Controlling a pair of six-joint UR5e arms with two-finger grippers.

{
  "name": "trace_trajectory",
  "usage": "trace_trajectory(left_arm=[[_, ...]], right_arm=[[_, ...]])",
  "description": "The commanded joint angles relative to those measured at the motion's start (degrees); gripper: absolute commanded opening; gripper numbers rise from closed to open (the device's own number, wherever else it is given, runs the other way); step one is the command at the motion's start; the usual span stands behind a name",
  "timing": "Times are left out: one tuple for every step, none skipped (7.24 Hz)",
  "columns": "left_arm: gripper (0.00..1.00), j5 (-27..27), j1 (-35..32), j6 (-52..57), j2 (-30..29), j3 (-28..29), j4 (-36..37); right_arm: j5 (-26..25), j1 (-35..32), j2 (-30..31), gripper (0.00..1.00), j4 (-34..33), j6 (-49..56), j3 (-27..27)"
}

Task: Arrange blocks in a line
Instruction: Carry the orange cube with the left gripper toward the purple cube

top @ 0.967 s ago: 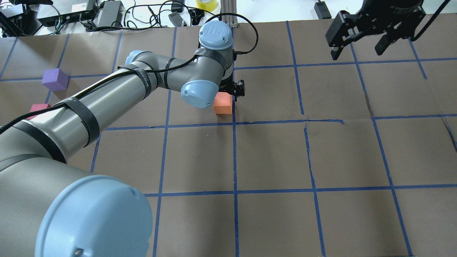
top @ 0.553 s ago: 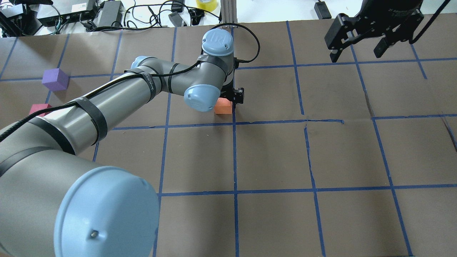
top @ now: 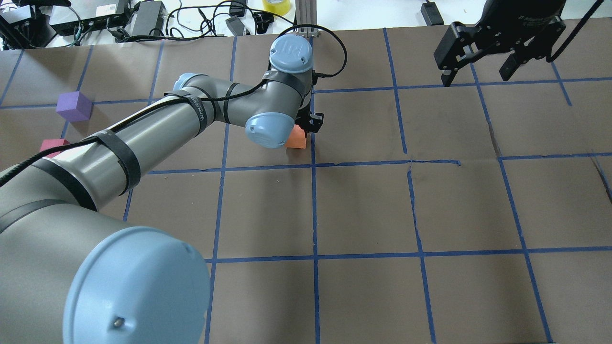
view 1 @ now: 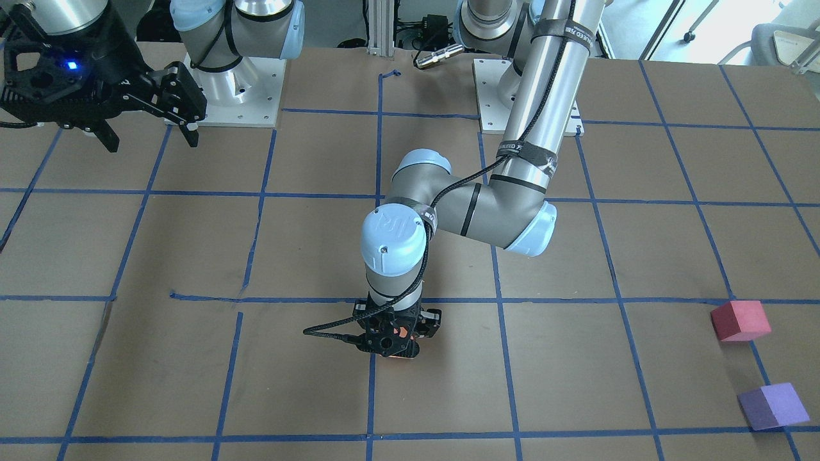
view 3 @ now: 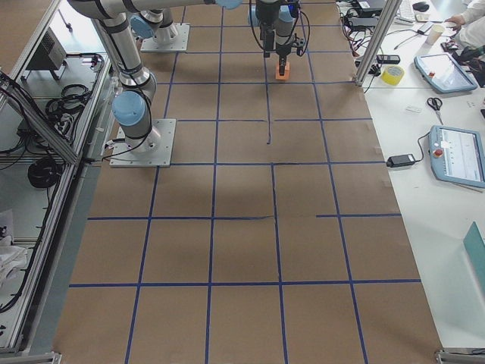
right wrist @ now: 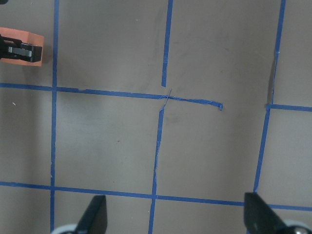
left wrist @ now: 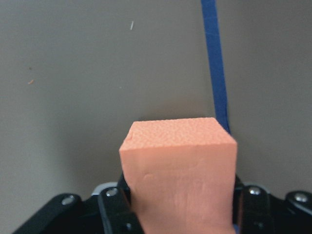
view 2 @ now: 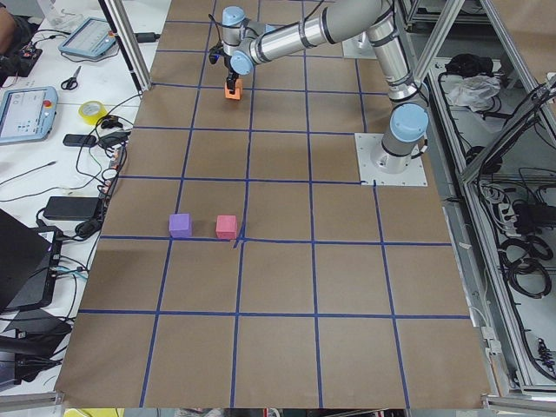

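My left gripper [top: 306,128] is shut on the orange block [top: 296,138] near the table's far middle, beside a blue tape line. In the left wrist view the orange block [left wrist: 178,165] sits between the black fingers [left wrist: 114,204]. I cannot tell whether it rests on the paper or hangs just above it. The pinkish red block [top: 51,144] and the purple block [top: 74,106] lie side by side at the far left; they also show in the front view as red block [view 1: 740,320] and purple block [view 1: 772,406]. My right gripper [top: 480,67] is open and empty, high at the far right.
The table is covered in brown paper with a blue tape grid [top: 314,165]. Cables, power bricks and a tape roll [top: 277,5] lie beyond the far edge. My left arm [top: 143,138] stretches over the left half, partly hiding the red block.
My left wrist has come down over the orange block and its fingers have drawn in against it. The right gripper has barely shifted. The red and purple blocks have not moved.
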State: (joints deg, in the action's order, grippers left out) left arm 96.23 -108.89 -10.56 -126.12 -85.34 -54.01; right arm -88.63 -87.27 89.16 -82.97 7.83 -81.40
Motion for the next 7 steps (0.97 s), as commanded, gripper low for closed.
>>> trace_trajectory(left_arm=[[0.00,0.45,3.13,-2.00,2.79,-0.43,-0.13],[0.00,0.36,8.47,-1.92,5.07,-0.35,-0.13],[0.00,0.62,13.22,-1.66,6.92,-0.61,-0.74],[0.00,0.45,18.14,1.82,8.24,-0.53,-1.27],[0.00,0.01,23.06,7.42,9.38,-0.35,-2.41],[0.00,-2.78,28.33,10.70,10.18,-0.09,-2.42],[0.00,-3.68,34.48,19.78,10.01,-0.17,-2.42]], right_arm=[[0.04,0.00,-0.12,1.00,0.00,0.00,-0.16],[0.04,0.00,-0.12,1.00,-0.09,0.00,-0.25],[-0.05,0.00,-0.12,1.00,-0.52,-0.09,-0.25],[-0.48,0.00,-0.12,1.00,-0.53,-0.09,-0.25],[-0.49,0.00,-0.12,1.00,-0.53,-0.09,-0.25],[-0.49,-0.09,-0.12,1.00,-0.35,-0.09,-0.33],[-0.49,-0.09,-0.12,1.00,-0.35,-0.09,-0.34]])
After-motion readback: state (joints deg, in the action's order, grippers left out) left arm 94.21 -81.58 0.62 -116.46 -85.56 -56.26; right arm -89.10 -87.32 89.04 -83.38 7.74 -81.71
